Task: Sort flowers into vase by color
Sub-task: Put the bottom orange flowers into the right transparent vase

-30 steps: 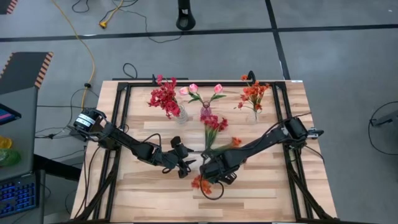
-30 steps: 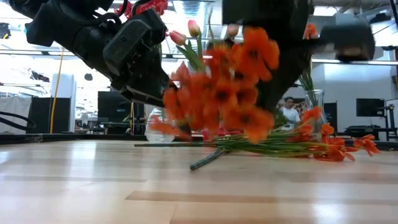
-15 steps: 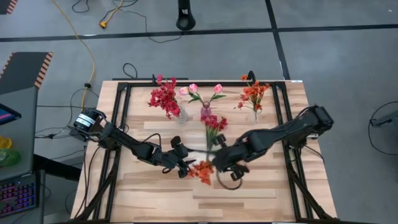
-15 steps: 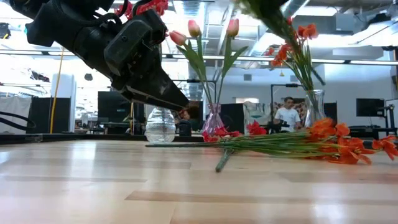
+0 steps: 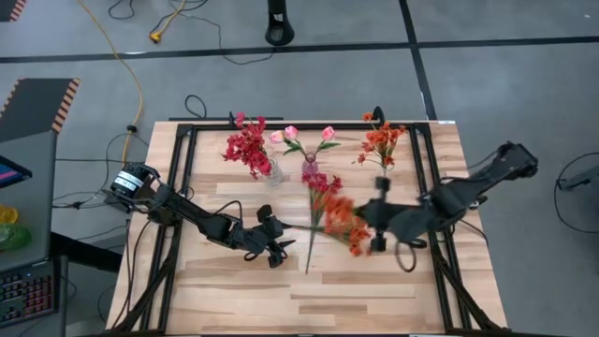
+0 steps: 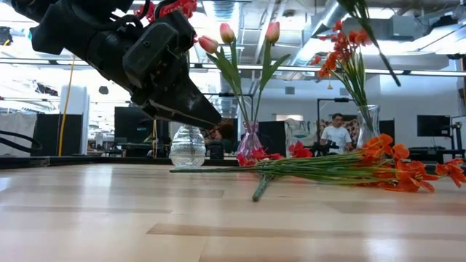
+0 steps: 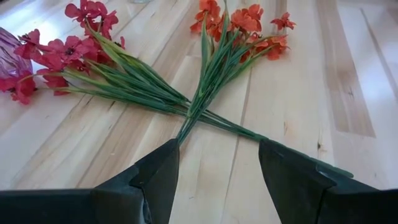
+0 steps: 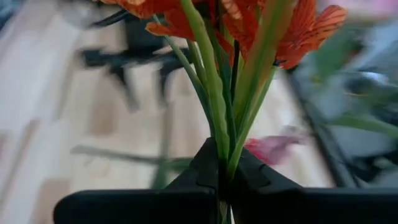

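Now orange sprig (image 8: 211, 93) lifted, carried rightward.

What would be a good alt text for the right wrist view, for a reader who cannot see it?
The right gripper is shut on the green stems of an orange flower sprig, whose blossoms rise out of the picture's top. Behind it, blurred, lie the wooden table and the dark left gripper.

Pale wooden table (image 5: 234, 290) with a satin sheen – clear glass vase (image 6: 188, 148) – matt black pincers.
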### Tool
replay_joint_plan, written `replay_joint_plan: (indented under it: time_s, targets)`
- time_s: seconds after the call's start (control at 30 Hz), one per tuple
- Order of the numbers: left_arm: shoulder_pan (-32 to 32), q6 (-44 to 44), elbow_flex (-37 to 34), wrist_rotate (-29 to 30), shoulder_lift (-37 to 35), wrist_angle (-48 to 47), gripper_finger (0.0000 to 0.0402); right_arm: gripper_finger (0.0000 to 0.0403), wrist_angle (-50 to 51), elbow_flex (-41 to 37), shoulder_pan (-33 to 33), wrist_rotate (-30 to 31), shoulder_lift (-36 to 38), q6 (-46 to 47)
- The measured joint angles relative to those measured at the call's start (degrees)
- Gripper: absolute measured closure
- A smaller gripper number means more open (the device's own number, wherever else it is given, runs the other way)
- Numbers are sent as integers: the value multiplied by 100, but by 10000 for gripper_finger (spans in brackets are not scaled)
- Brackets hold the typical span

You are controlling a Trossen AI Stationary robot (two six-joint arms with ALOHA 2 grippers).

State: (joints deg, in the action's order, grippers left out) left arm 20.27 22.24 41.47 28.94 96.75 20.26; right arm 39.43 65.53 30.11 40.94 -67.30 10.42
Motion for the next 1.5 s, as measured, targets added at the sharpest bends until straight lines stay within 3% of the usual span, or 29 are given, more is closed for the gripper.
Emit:
replay_joint_plan:
  time_s: [0.2, 0.43, 0.67, 0.83, 0.97, 1.27, 1.5]
  targets:
    - [0, 0, 0, 25, 0, 12, 193, 363, 345, -69, 724, 1965, 574, 608]
    - [0, 0, 0, 34, 0, 19, 193, 363, 1085, -69, 1448, 3557, 746, 859]
    - [2, 0, 0, 93, 0, 19, 193, 363, 2753, -69, 1659, 4846, 746, 2396]
    - [1, 0, -1, 216, 0, 22, 193, 363, 4062, -69, 1485, 4901, 746, 4241]
    - [1, 0, 0, 297, 0, 23, 193, 363, 4744, -69, 1190, 4905, 746, 5136]
    - [2, 0, 0, 326, 0, 23, 193, 363, 5023, -69, 587, 4907, 737, 5727]
    - [0, 0, 0, 336, 0, 23, 193, 363, 4988, -155, 496, 4910, 482, 6362]
